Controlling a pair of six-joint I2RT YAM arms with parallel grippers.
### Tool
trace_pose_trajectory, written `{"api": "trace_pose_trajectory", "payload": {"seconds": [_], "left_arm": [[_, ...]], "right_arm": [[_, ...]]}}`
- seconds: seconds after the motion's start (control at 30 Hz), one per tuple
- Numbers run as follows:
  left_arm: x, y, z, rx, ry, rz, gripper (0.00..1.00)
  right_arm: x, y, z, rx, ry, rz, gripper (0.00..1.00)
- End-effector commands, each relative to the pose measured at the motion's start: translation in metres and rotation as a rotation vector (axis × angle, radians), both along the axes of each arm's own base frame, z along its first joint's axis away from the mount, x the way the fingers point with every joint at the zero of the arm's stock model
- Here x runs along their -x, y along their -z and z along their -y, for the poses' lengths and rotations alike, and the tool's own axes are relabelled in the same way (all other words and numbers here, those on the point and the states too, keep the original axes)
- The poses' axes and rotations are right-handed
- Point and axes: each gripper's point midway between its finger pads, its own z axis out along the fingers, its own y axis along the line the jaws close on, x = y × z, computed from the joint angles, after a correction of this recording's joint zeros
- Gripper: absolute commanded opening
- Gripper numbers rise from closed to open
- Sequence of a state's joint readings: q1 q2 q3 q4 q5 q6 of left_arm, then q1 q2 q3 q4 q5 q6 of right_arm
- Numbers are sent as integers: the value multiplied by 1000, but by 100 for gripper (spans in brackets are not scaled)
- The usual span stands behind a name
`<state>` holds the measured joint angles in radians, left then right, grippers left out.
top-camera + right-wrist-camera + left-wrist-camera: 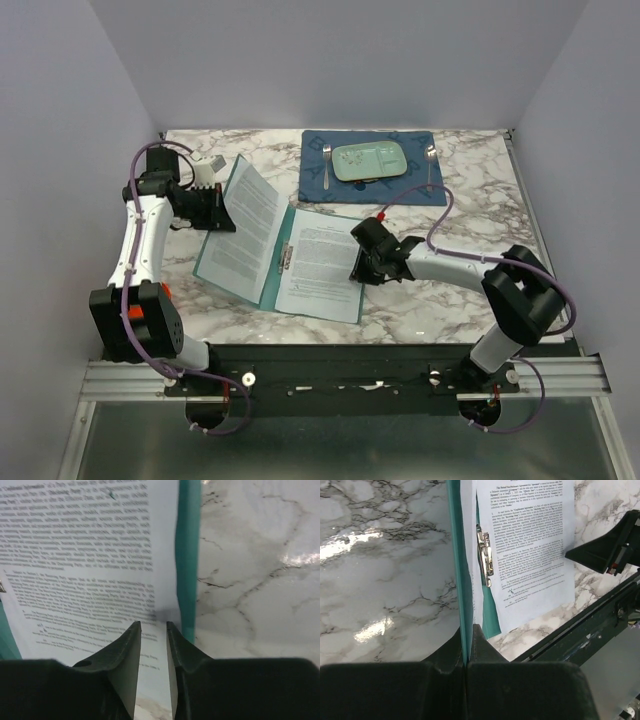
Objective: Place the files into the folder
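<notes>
Top view. The folder (270, 280) lies open on the marble table (470, 200), crease toward me. Its right leaf is flat; its left leaf is tilted up off the table. The left gripper (215, 205) is at that raised leaf's outer edge. One printed sheet (320, 260) rests on the right leaf, and a second sheet (248, 222) lies against the inside of the raised leaf. The right gripper (362, 262) sits at the flat sheet's right edge. Behind are a blue placemat (315, 175) with a green plate (342, 160).

Left wrist view. The left gripper (466, 645) is pinched together on the teal edge of the folder (454, 555), seen edge-on. Beyond it are the metal clip (485, 555) at the crease and the printed sheet (525, 545).

Right wrist view. The right gripper (153, 630) has its fingers a little apart with nothing between them. It is low over the printed sheet (75, 555), near the sheet's right edge. A strip of the folder (189, 555) shows past that edge. I cannot tell whether the tips touch the paper.

Judgement: the paper looks to be inside already, and the step in hand is squaring the sheet. Next, the right arm should clear the leaf so the left can swing the cover down without dragging the paper.
</notes>
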<state>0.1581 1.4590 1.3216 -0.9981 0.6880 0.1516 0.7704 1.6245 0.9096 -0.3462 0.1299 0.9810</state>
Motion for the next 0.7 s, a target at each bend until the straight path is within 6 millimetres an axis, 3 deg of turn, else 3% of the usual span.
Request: {"api": "trace_pose_trajectory", "payload": {"seconds": [0.0, 0.2, 0.4, 0.67], "left_arm": [[4, 7, 10, -22, -2, -44, 3], [0, 2, 11, -45, -11, -37, 5], [-10, 9, -6, -164, -61, -39, 3], [-12, 9, -7, -202, -64, -31, 2]], "right_arm": [[-9, 7, -18, -69, -2, 16, 33], [2, 24, -9, -52, 4, -19, 31], [0, 5, 14, -9, 14, 35, 46], [3, 5, 30, 14, 31, 28, 46]]}}
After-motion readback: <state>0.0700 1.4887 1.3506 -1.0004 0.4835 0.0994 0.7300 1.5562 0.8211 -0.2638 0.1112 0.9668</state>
